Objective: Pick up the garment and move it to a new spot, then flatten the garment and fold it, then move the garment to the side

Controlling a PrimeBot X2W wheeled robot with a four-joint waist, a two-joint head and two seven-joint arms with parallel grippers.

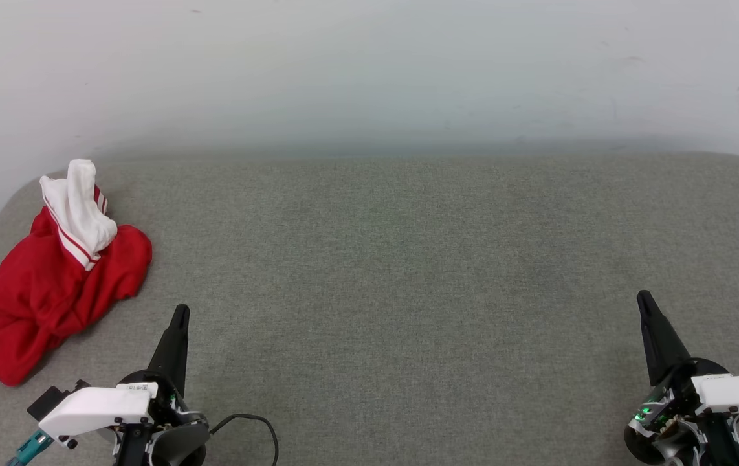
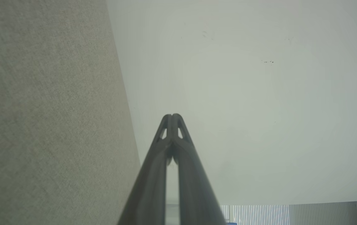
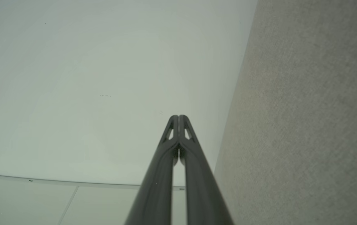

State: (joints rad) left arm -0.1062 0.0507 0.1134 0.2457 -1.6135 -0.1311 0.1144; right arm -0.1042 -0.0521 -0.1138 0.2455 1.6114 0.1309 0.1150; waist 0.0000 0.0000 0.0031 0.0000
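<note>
Garment [image 1: 52, 291] crumpled at left of frame on grey table [image 1: 408, 272], long axis running lower-left to upper-right, up-left of nearer left gripper [image 1: 180, 314]; right gripper [image 1: 644, 299] far right; both closed, empty.

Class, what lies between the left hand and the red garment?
In the head view, a bare stretch of grey fabric surface separates the left hand from the garment.

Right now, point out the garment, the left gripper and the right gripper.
garment [image 1: 52, 291], head view, on its red body.
left gripper [image 1: 180, 313], head view, at the tip of its shut jaws.
right gripper [image 1: 644, 300], head view, at the tip of its shut jaws.
</note>
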